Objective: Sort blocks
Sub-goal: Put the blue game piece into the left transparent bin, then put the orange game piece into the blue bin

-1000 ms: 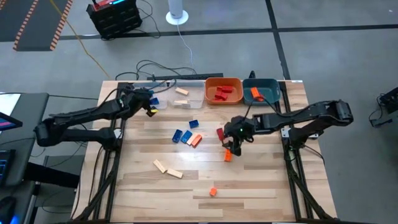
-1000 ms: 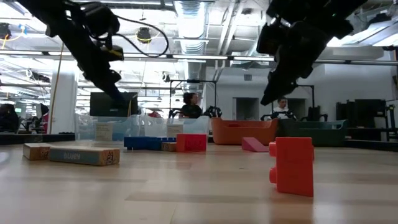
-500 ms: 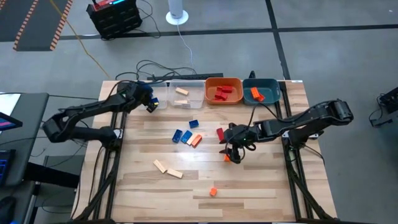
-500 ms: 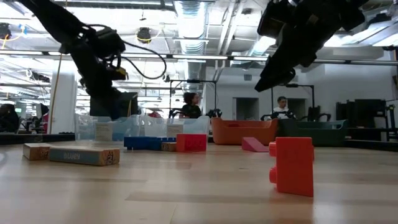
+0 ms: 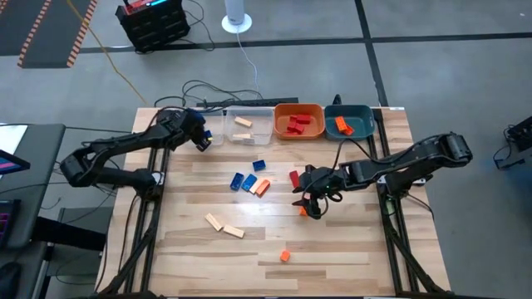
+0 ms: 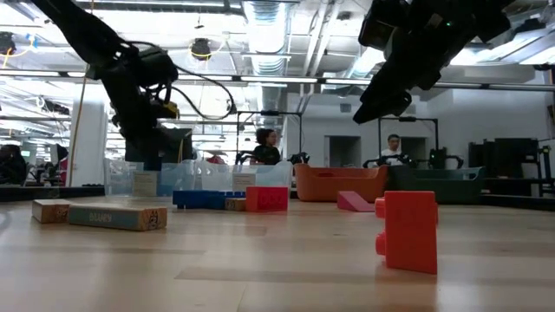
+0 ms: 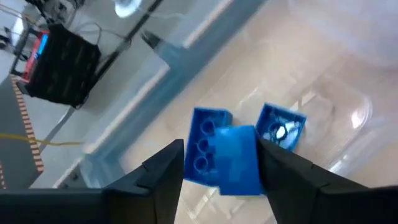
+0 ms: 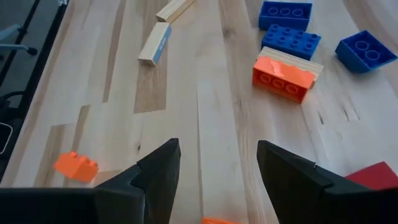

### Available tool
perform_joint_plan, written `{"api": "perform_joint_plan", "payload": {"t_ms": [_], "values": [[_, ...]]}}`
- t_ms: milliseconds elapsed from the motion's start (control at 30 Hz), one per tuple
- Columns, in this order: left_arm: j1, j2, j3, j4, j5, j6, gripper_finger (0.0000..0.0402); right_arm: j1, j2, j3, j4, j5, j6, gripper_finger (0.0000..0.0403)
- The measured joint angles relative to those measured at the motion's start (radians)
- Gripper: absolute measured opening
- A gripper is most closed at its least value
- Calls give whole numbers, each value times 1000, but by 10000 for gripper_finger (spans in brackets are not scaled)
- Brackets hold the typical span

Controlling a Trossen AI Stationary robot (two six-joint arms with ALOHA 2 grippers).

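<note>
**Left arm's over the clear bin, right arm's hovering**

High view: since a second ago the left gripper (image 5: 198,138) has stayed in about the same spot, beside the clear bin (image 5: 252,125). The right gripper (image 5: 311,202) hovers over the small orange block (image 5: 302,211) near table centre, at 4 o'clock from the loose blue blocks (image 5: 243,181). Two tan blocks (image 5: 224,226) sit at 7 o'clock, untouched.

Low view: the left arm now hangs lower over the bin; the red block (image 6: 408,230) up front hasn't budged.

Left wrist view: the fingers (image 7: 158,177) stand apart with a blue block (image 7: 222,158) between them. Can't tell if it's still pinched.

Right wrist view: the jaws are spread wide over bare wood, nothing between them. An orange block on tan (image 8: 287,74) lies ahead.
</note>
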Motion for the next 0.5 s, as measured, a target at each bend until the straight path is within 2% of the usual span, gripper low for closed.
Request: {"api": "perform_joint_plan", "payload": {"t_ms": [133, 233, 500], "values": [[-22, -69, 7, -1, 8, -1, 195, 0, 0, 0, 3, 12, 0, 244], [-68, -124, 8, -11, 11, -1, 188, 0, 0, 0, 2, 81, -17, 244], [-349, -157, 8, -85, -54, -59, 163, 7, 0, 0, 32, 248, -142, 244]]}}
